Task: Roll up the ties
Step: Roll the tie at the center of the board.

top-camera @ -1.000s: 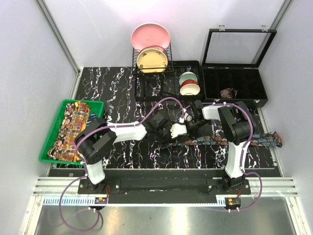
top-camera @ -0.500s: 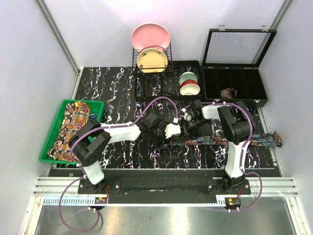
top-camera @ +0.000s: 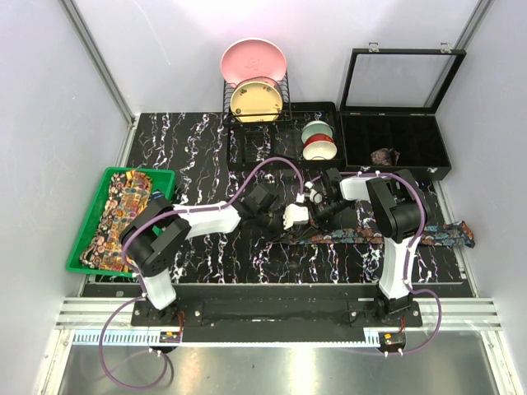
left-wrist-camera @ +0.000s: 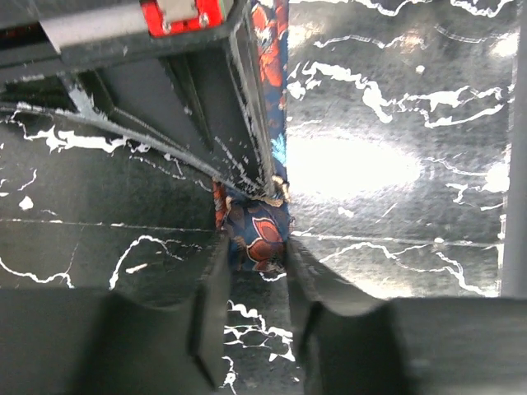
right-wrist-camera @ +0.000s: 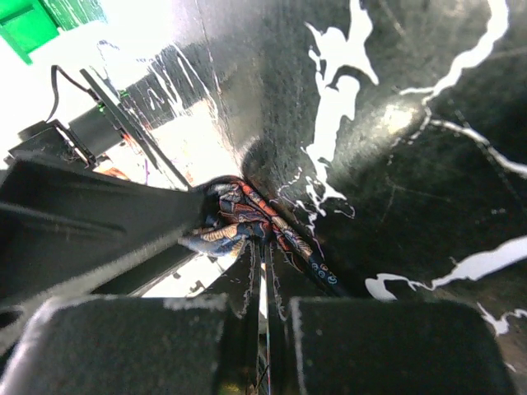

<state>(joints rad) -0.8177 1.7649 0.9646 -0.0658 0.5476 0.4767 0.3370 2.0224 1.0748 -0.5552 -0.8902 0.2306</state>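
A dark blue-brown tie (top-camera: 362,237) with reddish motifs lies along the table's front right, and its left end is lifted between both grippers. In the left wrist view that end (left-wrist-camera: 259,234) fills the narrow gap between my left gripper's (left-wrist-camera: 255,255) fingertips, which press it from both sides. Just above, my right gripper holds the same fabric. In the right wrist view my right gripper (right-wrist-camera: 265,247) is shut, with the bunched tie (right-wrist-camera: 247,216) at its tips. From above, the left gripper (top-camera: 295,217) and right gripper (top-camera: 315,211) meet at mid-table.
A green tray (top-camera: 82,239) at the left holds yellow-orange paisley ties (top-camera: 123,214). At the back stand a dish rack with plates (top-camera: 254,62) and bowls (top-camera: 318,140). An open black case (top-camera: 395,144) at the back right holds a small brownish rolled tie (top-camera: 384,155).
My left jaws have narrowed from wide apart onto the tie's end. The left gripper drew slightly left, then came back toward the right gripper. The right arm has not moved.
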